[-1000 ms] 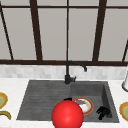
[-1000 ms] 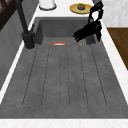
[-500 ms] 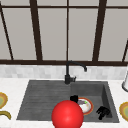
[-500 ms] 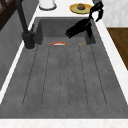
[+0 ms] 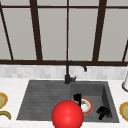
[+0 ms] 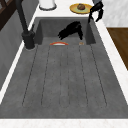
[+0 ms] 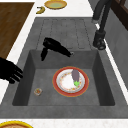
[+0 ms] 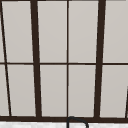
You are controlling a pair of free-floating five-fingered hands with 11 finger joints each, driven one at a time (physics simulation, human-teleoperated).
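Nearest the front camera, a red ball (image 5: 67, 114) covers the sink's front edge, just left of and in front of the left hand (image 5: 77, 98). That hand hangs over the left rim of the sink basin (image 7: 102, 75), fingers straight and stretched out across the basin toward the faucet side, thumb pointing down; it holds nothing. Below and just beyond its fingertips lies the red-rimmed plate (image 7: 70, 81) on the basin floor, with a dark eggplant-like piece (image 7: 75, 74) and a bit of green on its white middle. The right hand (image 5: 103, 111) hovers to the right of the plate, near the basin's front right corner, fingers loosely curled and drooping, gripping nothing. Below it, on the basin floor, lies a small round bit (image 7: 38, 91), well apart from the plate. Behind the left hand the black faucet (image 5: 70, 72) rises from the back rim, and beyond it stands the window (image 8: 67, 60) with dark bars.
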